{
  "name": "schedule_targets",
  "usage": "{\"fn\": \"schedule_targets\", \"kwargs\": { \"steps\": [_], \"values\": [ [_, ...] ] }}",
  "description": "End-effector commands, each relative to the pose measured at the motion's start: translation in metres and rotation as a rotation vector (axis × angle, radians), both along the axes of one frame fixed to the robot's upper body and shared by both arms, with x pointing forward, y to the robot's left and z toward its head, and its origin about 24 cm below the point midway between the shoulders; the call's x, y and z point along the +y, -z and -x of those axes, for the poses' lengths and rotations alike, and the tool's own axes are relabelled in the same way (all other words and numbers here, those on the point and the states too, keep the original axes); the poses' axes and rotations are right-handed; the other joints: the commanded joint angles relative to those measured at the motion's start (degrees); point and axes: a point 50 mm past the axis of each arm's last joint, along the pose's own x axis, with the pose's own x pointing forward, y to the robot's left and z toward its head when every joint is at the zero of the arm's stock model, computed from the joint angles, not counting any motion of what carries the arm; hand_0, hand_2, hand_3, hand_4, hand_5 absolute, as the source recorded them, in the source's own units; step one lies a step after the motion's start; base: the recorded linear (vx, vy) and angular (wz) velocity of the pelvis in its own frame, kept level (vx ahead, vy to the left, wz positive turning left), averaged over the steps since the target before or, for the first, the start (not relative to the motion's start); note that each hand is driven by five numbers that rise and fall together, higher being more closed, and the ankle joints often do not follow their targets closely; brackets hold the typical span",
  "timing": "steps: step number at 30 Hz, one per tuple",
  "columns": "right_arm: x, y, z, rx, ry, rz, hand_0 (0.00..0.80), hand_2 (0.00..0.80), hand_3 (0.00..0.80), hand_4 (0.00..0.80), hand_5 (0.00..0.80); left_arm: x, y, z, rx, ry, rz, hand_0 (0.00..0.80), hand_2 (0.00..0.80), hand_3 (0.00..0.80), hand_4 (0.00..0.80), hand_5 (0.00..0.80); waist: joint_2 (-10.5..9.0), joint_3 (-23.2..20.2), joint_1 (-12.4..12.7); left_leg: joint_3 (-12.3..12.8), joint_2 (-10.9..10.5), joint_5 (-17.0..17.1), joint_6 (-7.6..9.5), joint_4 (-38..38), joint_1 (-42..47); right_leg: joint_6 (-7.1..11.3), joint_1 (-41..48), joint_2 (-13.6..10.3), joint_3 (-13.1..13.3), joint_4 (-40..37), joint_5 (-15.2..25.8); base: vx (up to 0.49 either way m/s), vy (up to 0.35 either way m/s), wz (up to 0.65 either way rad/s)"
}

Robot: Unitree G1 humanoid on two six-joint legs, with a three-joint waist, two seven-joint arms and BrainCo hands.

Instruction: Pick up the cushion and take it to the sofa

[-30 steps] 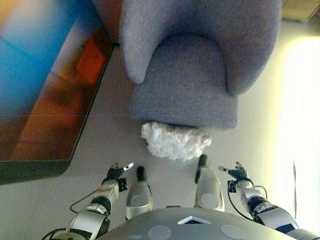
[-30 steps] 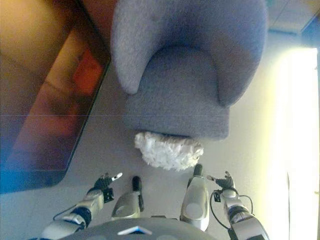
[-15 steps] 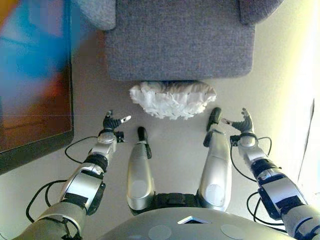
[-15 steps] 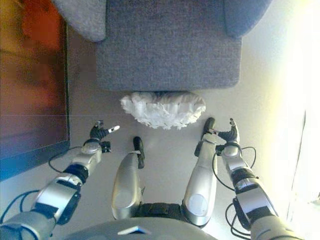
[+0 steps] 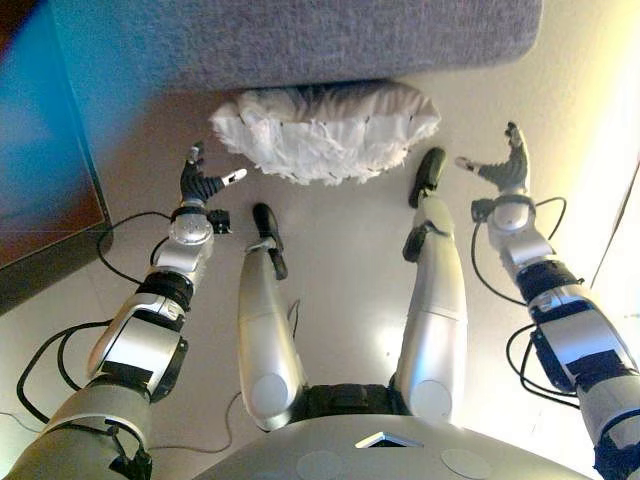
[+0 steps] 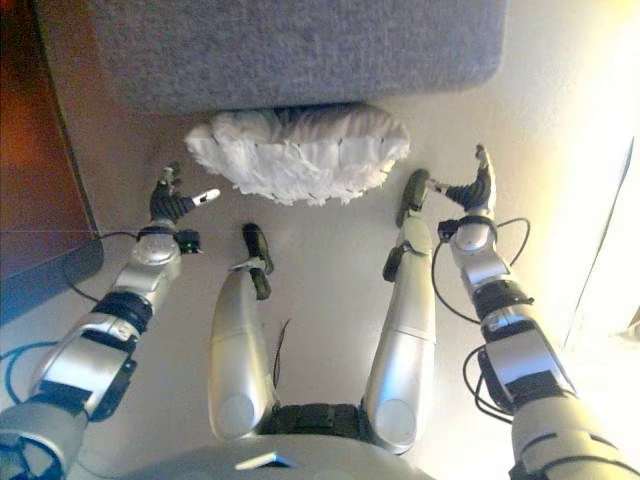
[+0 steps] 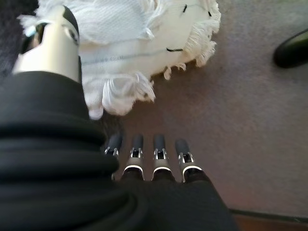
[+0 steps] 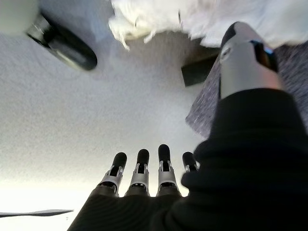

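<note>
The white fringed cushion (image 5: 325, 130) lay on the pale floor (image 5: 340, 270), pressed up against the lower front edge of the grey sofa (image 5: 300, 40), with its far side tucked under that edge. Its frayed white border faced the robot.

The left hand (image 5: 200, 183) hovered just beside the cushion's left end, not touching it. Its fingers (image 7: 136, 154) were straight and lay side by side in the wrist view, with the thumb (image 7: 50, 45) held apart and up near the cushion's fringe; nothing was held.

The right hand (image 5: 503, 170) hung off the cushion's right end, a little farther from it, above bare floor. Its fingers (image 8: 139, 171) were likewise extended in a loose row, the thumb (image 8: 245, 57) set apart, and it held nothing.

To the left, a dark-framed panel (image 5: 45, 200) with a blue and reddish surface stood near the sofa.
</note>
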Motion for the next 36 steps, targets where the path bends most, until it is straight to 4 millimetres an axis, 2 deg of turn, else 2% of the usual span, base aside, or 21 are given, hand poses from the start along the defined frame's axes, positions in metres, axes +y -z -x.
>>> {"fn": "schedule_targets", "kwargs": {
  "steps": [1, 6, 10, 13, 17, 18, 21, 22, 23, 24, 25, 26, 27, 29, 30, 31, 32, 33, 36],
  "values": [
    [-0.013, -0.030, 0.000, -0.096, 0.013, 0.059, 0.000, 0.000, 0.000, 0.000, 0.000, 0.025, -0.022, 0.003, -0.112, -0.082, 0.012, 0.000, 0.000, 0.000, 0.000, 0.000, 0.90, 0.04, -0.78, -3.95, 1.99, 11.58, 0.52, -3.91, -7.86, 7.20, -3.99, -6.21, 7.91, 8.74, -2.90, -0.025, 0.045, -0.02],
    [-0.008, -0.063, -0.012, -0.166, -0.042, 0.088, 0.000, 0.000, 0.000, 0.000, 0.000, 0.031, -0.060, -0.008, -0.211, -0.072, -0.022, 0.000, 0.000, 0.000, 0.000, 0.000, 0.62, 0.04, -0.22, -5.16, 1.93, 11.40, 0.91, -1.20, -15.69, 7.30, -11.78, -6.29, 8.77, 12.34, -3.44, -0.021, 0.004, 0.03],
    [0.004, -0.098, -0.022, -0.245, -0.147, 0.134, 0.000, 0.000, 0.000, 0.000, 0.000, 0.029, -0.094, -0.018, -0.288, -0.022, -0.065, 0.000, 0.000, 0.000, 0.000, 0.000, 0.66, 0.04, 0.20, -6.29, 1.59, 11.30, 0.99, 0.53, -22.02, 7.75, -18.28, -6.28, 9.90, 15.25, -4.07, -0.027, 0.005, 0.09],
    [0.021, -0.122, -0.028, -0.268, -0.289, 0.156, 0.000, 0.000, 0.000, 0.000, 0.000, 0.022, -0.114, -0.024, -0.333, 0.045, -0.079, 0.000, 0.000, 0.000, 0.000, 0.000, 0.82, 0.04, 0.37, -6.67, 1.49, 11.55, 0.88, 0.35, -24.38, 8.11, -21.01, -6.62, 10.28, 15.42, -3.89, -0.017, 0.009, 0.10],
    [0.062, -0.146, -0.031, -0.289, -0.556, 0.177, 0.000, 0.000, 0.000, 0.000, 0.000, 0.004, -0.138, -0.031, -0.387, 0.186, -0.041, 0.000, 0.000, 0.000, 0.000, 0.000, 1.14, 0.04, 0.39, -6.74, 1.44, 12.24, 0.71, -0.55, -26.15, 8.41, -23.11, -7.07, 10.52, 14.79, -3.56, -0.017, 0.020, 0.03],
    [0.068, -0.147, -0.030, -0.279, -0.626, 0.172, 0.000, 0.000, 0.000, 0.000, 0.000, 0.000, -0.143, -0.032, -0.393, 0.222, -0.039, 0.000, 0.000, 0.000, 0.000, 0.000, 1.16, 0.04, 0.15, -6.73, 1.35, 12.60, 0.65, -0.78, -26.65, 8.48, -23.53, -7.13, 10.58, 14.28, -3.10, -0.042, 0.033, 0.06],
    [0.047, -0.123, -0.014, -0.300, -0.777, 0.194, 0.000, 0.000, 0.000, 0.000, 0.000, -0.006, -0.143, -0.031, -0.407, 0.301, -0.032, 0.000, 0.000, 0.000, 0.000, 0.000, 0.87, 0.04, -0.52, -7.01, 1.57, 12.65, 0.49, -2.09, -27.01, 8.90, -23.87, -6.42, 10.36, 12.20, -2.50, -0.039, 0.032, 0.05],
    [0.047, -0.118, -0.010, -0.308, -0.806, 0.188, 0.000, 0.000, 0.000, 0.000, 0.000, -0.010, -0.143, -0.030, -0.411, 0.321, -0.034, 0.000, 0.000, 0.000, 0.000, 0.000, 0.59, 0.04, -0.73, -6.84, 1.55, 12.84, 0.67, -3.10, -26.79, 9.00, -23.84, -6.46, 10.20, 11.71, -2.59, -0.001, -0.024, 0.06],
    [0.044, -0.112, -0.008, -0.265, -0.916, -0.006, 0.000, 0.000, 0.000, 0.000, 0.000, -0.013, -0.144, -0.030, -0.408, 0.357, -0.022, 0.000, 0.000, 0.000, 0.000, 0.000, 0.33, 0.04, -0.83, -6.53, 1.75, 12.92, 0.59, -3.66, -26.62, 9.04, -23.74, -6.43, 9.98, 11.28, -2.64, 0.072, -0.039, 0.07],
    [0.043, -0.102, -0.006, -0.247, -0.946, -0.008, 0.000, 0.000, 0.000, 0.000, 0.000, -0.017, -0.139, -0.030, -0.393, 0.405, 0.005, 0.000, 0.000, 0.000, 0.000, 0.000, 0.25, 0.04, -0.60, -6.53, 2.30, 11.46, -0.23, -3.42, -24.88, 9.04, -22.17, -6.01, 9.71, 12.05, -4.46, 0.070, -0.026, 0.05],
    [0.044, -0.102, -0.005, -0.246, -0.960, -0.012, 0.000, 0.000, 0.000, 0.000, 0.000, -0.019, -0.139, -0.031, -0.392, 0.426, 0.021, 0.000, 0.000, 0.000, 0.000, 0.000, 0.23, 0.04, -0.60, -6.49, 2.26, 11.55, -0.23, -3.50, -24.82, 9.04, -22.17, -6.00, 9.70, 12.12, -4.45, 0.069, -0.012, 0.03],
    [0.054, -0.109, -0.007, -0.289, -0.908, 0.113, 0.000, 0.000, 0.000, 0.000, 0.000, -0.027, -0.144, -0.033, -0.389, 0.473, 0.056, 0.000, 0.000, 0.000, 0.000, 0.000, 0.29, 0.04, -0.45, -6.58, 2.52, 11.61, -0.40, -2.83, -25.55, 9.04, -22.73, -6.12, 9.83, 12.55, -4.44, -0.084, 0.013, 0.02],
    [0.064, -0.129, -0.007, -0.350, -1.031, 0.061, 0.000, 0.000, 0.000, 0.000, 0.000, -0.034, -0.153, -0.035, -0.410, 0.508, 0.073, 0.000, 0.000, 0.000, 0.000, 0.000, 0.37, 0.04, -0.57, -6.62, 2.23, 13.38, -0.05, -2.92, -27.62, 9.04, -24.45, -6.39, 10.04, 11.80, -2.44, -0.084, -0.006, 0.04],
    [0.089, -0.151, -0.013, -0.333, -1.112, 0.003, 0.000, 0.000, 0.000, 0.000, 0.000, -0.050, -0.161, -0.036, -0.414, 0.602, 0.151, 0.000, 0.000, 0.000, 0.000, 0.000, 0.53, 0.04, -0.02, -7.22, 2.08, 13.56, -0.24, -2.06, -29.00, 9.04, -25.63, -6.75, 10.33, 12.71, -2.43, -0.047, -0.023, 0.05],
    [0.101, -0.159, -0.014, -0.316, -1.149, -0.023, 0.000, 0.000, 0.000, 0.000, 0.000, -0.057, -0.164, -0.035, -0.424, 0.648, 0.171, 0.078, 0.078, 0.078, 0.078, 0.078, 0.63, 0.04, 0.19, -7.44, 1.99, 13.56, -0.34, -1.79, -29.42, 9.04, -25.97, -6.88, 10.42, 12.88, -2.44, -0.012, -0.050, 0.03],
    [0.114, -0.165, -0.015, -0.270, -1.190, -0.046, 0.182, 0.182, 0.182, 0.182, 0.182, -0.067, -0.166, -0.033, -0.429, 0.699, 0.172, 0.800, 0.800, 0.800, 0.800, 0.800, 0.77, 0.04, 0.59, -7.77, 1.84, 13.52, -0.50, -1.74, -29.82, 9.04, -26.29, -7.20, 10.32, 12.71, -2.41, -0.013, -0.057, 0.01],
    [0.118, -0.167, -0.015, -0.258, -1.216, -0.059, 0.445, 0.445, 0.445, 0.445, 0.445, -0.070, -0.166, -0.032, -0.430, 0.705, 0.151, 0.800, 0.800, 0.800, 0.800, 0.800, 0.80, 0.04, 0.73, -7.94, 1.84, 13.59, -0.63, -1.81, -29.99, 9.04, -26.36, -7.37, 10.14, 12.53, -2.35, -0.019, -0.071, -0.03],
    [0.125, -0.169, -0.015, -0.243, -1.210, -0.050, 0.800, 0.800, 0.800, 0.800, 0.800, -0.077, -0.166, -0.030, -0.437, 0.728, 0.144, 0.800, 0.800, 0.800, 0.800, 0.800, 0.79, 0.04, 0.91, -8.25, 1.83, 13.87, -0.90, -2.04, -30.05, 9.04, -26.31, -7.45, 9.84, 12.15, -2.11, -0.018, -0.053, -0.04],
    [0.130, -0.168, -0.013, -0.260, -1.197, -0.076, 0.800, 0.800, 0.800, 0.800, 0.800, -0.087, -0.160, -0.023, -0.451, 0.786, 0.189, 0.800, 0.800, 0.800, 0.800, 0.800, 0.59, 0.04, 1.24, -8.76, 1.97, 14.28, -1.08, -2.51, -29.42, 9.04, -25.67, -7.63, 9.44, 11.67, -1.81, -0.015, -0.048, -0.02]
  ]
}}
